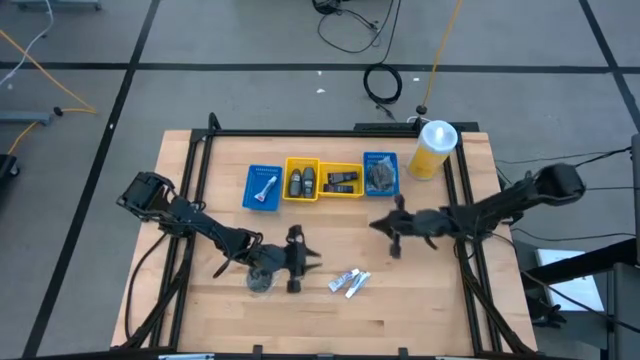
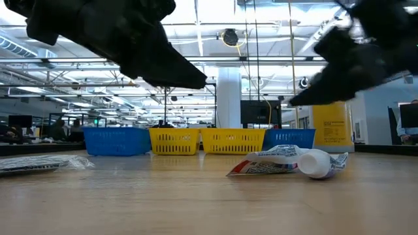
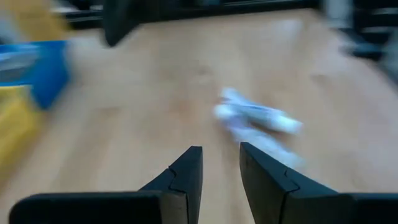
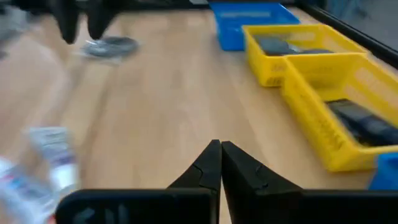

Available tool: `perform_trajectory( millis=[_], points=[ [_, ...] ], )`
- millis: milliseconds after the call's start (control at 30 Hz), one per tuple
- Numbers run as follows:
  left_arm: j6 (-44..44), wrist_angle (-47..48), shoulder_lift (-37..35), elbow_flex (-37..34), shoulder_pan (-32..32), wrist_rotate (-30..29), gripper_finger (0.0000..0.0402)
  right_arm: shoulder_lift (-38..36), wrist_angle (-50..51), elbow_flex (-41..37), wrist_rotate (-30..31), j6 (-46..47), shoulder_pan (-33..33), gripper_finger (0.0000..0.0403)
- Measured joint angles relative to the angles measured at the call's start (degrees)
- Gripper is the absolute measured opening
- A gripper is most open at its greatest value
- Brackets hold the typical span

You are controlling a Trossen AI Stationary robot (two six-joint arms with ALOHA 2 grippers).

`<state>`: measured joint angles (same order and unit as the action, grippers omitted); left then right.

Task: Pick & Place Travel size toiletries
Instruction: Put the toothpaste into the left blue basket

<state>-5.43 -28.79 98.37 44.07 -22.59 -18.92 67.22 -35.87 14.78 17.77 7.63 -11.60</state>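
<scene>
Two white-silver tubes (image 1: 350, 283) lie side by side on the wooden table near its front edge, also in the low view (image 2: 287, 162). A grey disc in clear wrap (image 1: 262, 280) lies flat to their left. My left gripper (image 1: 312, 262) hovers part open well above the table between the disc and the tubes, pointing at the tubes (image 3: 255, 118), with nothing between its fingers (image 3: 221, 168). My right gripper (image 1: 376, 225) is shut and empty (image 4: 219, 155), above bare table in front of the trays, right of centre.
A row of trays stands at the back: blue (image 1: 263, 187) with a tube, yellow (image 1: 302, 180) with dark bottles, yellow (image 1: 342, 180) with black packets, blue (image 1: 381, 173) with wrapped discs. A tall yellow bottle (image 1: 432, 148) stands at the back right.
</scene>
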Motion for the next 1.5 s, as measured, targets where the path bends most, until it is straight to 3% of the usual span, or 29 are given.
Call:
perform_trajectory(
  millis=[133,233,533,767,1133,1500],
  points=[
    [0.9,-1.5,1.3,0.2,-0.4,4.5,0.0109,2.9,-18.4,-8.9,1.0,-1.7,-3.0,0.0003],
    [1.0,-3.9,4.1,1.1,-0.3,7.0,0.0132,4.8,-26.8,-12.1,6.0,-3.0,-3.6,0.0003],
    [-3.5,-3.6,15.0,10.0,1.5,7.0,0.0275,6.0,-27.3,-12.6,7.7,-4.5,-3.7,0.0003],
    [-7.7,-6.2,20.2,13.0,4.8,15.4,0.0304,6.0,-28.0,-12.6,7.7,-5.3,-3.7,0.0003],
    [-11.8,-15.9,27.6,13.7,6.8,19.4,0.0235,6.0,-28.4,-12.6,7.7,-5.3,-3.6,0.0003],
    [-14.6,0.6,22.0,13.7,7.2,13.8,0.0092,6.0,-28.1,-12.6,7.7,-5.3,-3.6,0.0003]
  ],
)
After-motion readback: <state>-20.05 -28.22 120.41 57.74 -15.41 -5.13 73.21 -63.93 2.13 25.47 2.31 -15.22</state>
